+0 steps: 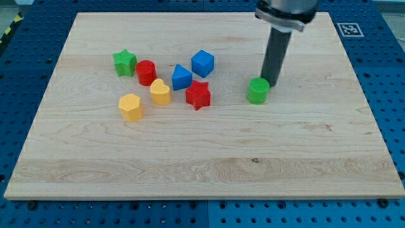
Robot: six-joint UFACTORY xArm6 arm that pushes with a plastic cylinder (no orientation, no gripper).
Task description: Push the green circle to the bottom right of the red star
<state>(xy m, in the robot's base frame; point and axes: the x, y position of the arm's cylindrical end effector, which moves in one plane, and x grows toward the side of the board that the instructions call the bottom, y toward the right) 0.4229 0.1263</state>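
Note:
The green circle [258, 90] is a short green cylinder standing on the wooden board [209, 164], right of centre. The red star [198, 95] lies to its left, about a hand's width away at nearly the same height in the view. My tip [271, 83] is the lower end of the dark rod coming down from the view's top. It sits just at the upper right of the green circle, touching or almost touching it.
Left of the red star lie a blue triangle [181, 77], a yellow heart [160, 92], a yellow hexagon [131, 106], a red cylinder [146, 72] and a green star [124, 63]; a blue cube lies above the red star in the view. A blue pegboard [386, 76] surrounds the board.

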